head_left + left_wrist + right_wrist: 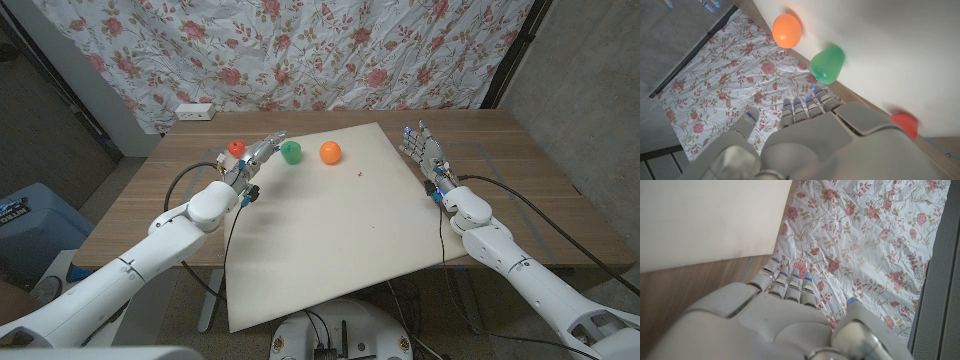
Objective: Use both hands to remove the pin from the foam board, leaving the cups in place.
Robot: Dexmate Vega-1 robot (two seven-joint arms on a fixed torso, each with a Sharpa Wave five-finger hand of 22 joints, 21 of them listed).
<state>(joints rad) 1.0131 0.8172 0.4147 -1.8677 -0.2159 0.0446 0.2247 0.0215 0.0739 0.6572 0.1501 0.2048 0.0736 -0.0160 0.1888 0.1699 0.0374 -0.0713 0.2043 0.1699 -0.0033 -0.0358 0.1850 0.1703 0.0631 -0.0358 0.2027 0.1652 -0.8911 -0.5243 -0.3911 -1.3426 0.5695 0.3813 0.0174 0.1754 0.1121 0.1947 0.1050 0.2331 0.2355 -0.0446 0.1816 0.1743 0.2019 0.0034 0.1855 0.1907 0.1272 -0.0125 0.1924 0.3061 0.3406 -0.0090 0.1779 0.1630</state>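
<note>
A floral curtain hangs behind the wooden tabletop carrying a white foam board. The tiny dark pin sits at the board's 1 o'clock, right of the orange cup, green cup and red cup. The left robot hand and right robot hand are empty, fingers extended.

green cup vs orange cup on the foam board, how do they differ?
Colour: the green cup is green, the orange cup orange. Position: the green cup sits right by the left hand; the orange cup stands further toward the board's middle, nearer the small pin. Shape: the green cup looks more tapered in the left wrist view, the orange rounder. Both stand near the foam board's far edge.
</note>
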